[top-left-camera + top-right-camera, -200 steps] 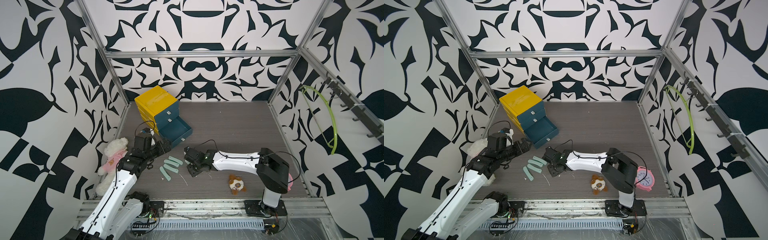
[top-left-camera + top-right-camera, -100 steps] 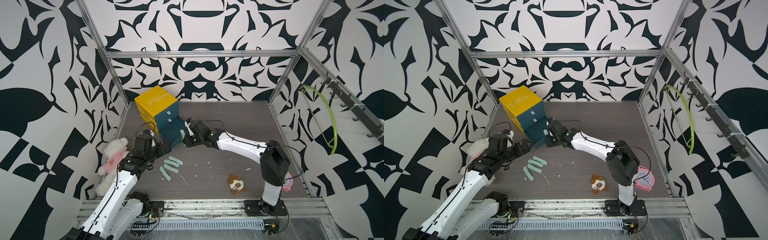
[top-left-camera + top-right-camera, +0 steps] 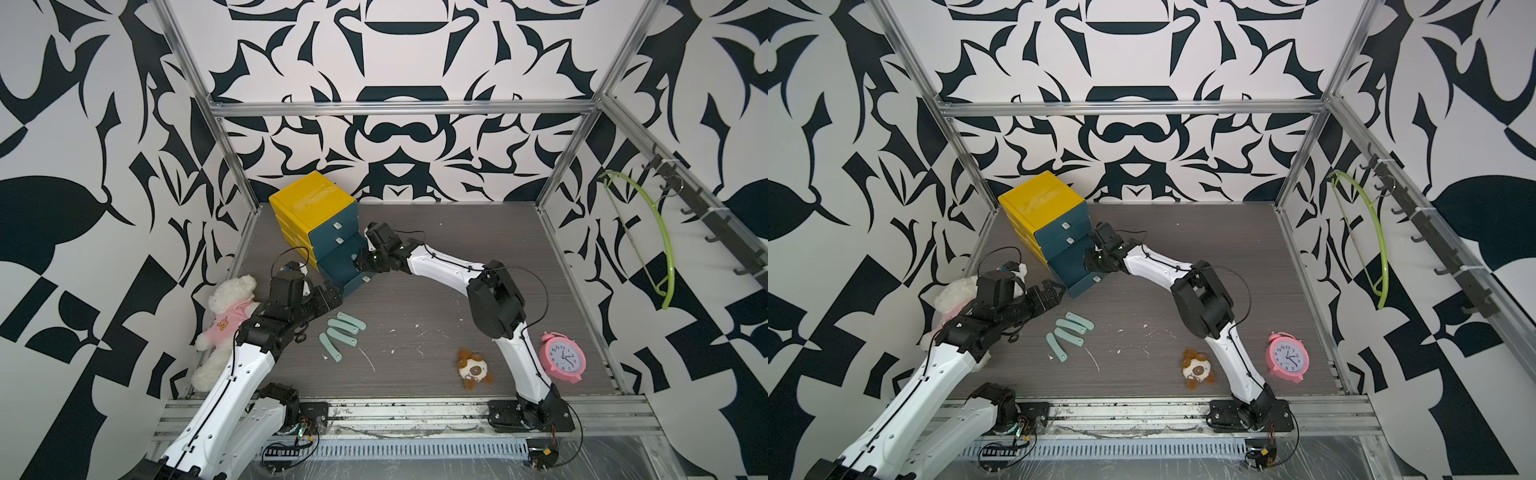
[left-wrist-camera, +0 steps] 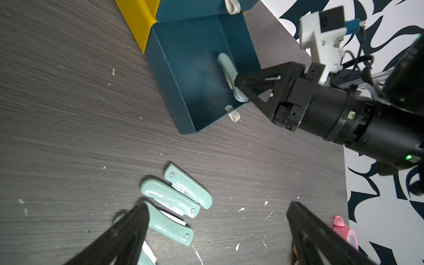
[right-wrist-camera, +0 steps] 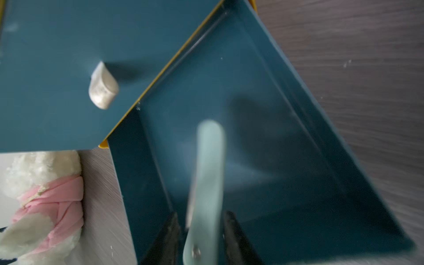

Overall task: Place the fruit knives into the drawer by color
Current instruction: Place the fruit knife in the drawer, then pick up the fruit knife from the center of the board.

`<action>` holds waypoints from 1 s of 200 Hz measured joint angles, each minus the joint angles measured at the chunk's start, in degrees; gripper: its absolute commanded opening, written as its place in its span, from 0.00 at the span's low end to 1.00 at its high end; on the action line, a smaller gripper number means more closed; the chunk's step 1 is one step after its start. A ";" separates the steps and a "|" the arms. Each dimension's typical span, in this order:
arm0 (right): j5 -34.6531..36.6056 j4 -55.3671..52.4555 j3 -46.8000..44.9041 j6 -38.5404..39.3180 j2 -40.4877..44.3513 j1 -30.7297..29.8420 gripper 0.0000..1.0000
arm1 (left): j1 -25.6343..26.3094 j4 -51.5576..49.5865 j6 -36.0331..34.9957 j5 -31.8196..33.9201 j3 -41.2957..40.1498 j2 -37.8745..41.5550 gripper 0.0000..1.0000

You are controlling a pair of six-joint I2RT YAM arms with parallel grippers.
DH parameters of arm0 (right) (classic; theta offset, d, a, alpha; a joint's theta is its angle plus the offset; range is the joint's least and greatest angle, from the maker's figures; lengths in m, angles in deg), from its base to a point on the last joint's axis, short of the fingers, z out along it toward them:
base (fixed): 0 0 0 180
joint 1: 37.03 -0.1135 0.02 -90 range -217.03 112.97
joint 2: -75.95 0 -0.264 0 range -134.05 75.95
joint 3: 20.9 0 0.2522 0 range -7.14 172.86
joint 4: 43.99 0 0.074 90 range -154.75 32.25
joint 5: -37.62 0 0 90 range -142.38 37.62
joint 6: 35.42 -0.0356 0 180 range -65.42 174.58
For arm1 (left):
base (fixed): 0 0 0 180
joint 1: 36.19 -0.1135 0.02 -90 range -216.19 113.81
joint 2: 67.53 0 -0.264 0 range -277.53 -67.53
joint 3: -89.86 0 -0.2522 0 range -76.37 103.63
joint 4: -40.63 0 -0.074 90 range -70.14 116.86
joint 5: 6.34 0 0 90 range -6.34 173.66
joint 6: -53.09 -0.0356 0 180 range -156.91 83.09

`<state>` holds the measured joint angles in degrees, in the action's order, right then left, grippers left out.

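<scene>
Mint-green is the only knife colour in sight, so the sorting looks early: one mint knife point(image 5: 206, 179) stands inside the open bottom drawer point(image 5: 298, 137), between the jaws of the right gripper point(image 5: 200, 214), and the blur leaves it unclear whether they clamp it or stand free of it. Around it that drawer looks bare. Four mint knives point(image 4: 174, 195) lie on the surface point(image 4: 68, 103) just beneath the left gripper point(image 4: 218, 205), which hovers with jaws wide apart and empty. Two drawers point(image 3: 336, 226) above the right gripper are shut; no pink or olive knives show
</scene>
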<state>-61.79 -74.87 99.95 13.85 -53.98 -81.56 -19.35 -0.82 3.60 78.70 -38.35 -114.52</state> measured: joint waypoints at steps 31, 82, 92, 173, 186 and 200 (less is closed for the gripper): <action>0.00 -0.57 1.66 -0.31 0.17 0.31 0.44 | 0.00 -0.24 0.04 -0.52 -0.59 -0.15 0.99; 0.44 0.83 -5.68 0.11 7.61 0.31 0.45 | 0.00 -0.26 -0.07 -1.64 -0.61 -0.94 1.00; 0.44 1.99 -9.62 0.20 11.02 0.24 0.45 | 0.09 -0.42 -0.24 -1.95 -0.61 -1.33 0.98; 2.91 6.84 -37.46 0.26 31.30 -0.96 0.37 | 10.14 -5.27 5.46 1.92 -4.02 -0.92 0.78; 3.50 6.99 -40.63 0.04 33.05 -1.01 0.37 | 10.29 -7.21 7.37 2.14 -5.55 -0.33 0.77; 4.15 7.19 -43.39 -0.17 34.75 -1.11 0.36 | 10.29 -9.77 8.98 2.34 -6.71 0.22 0.76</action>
<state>-57.64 -67.68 56.56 13.67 -19.22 -82.68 -9.06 -10.59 12.58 81.04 -45.06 -114.30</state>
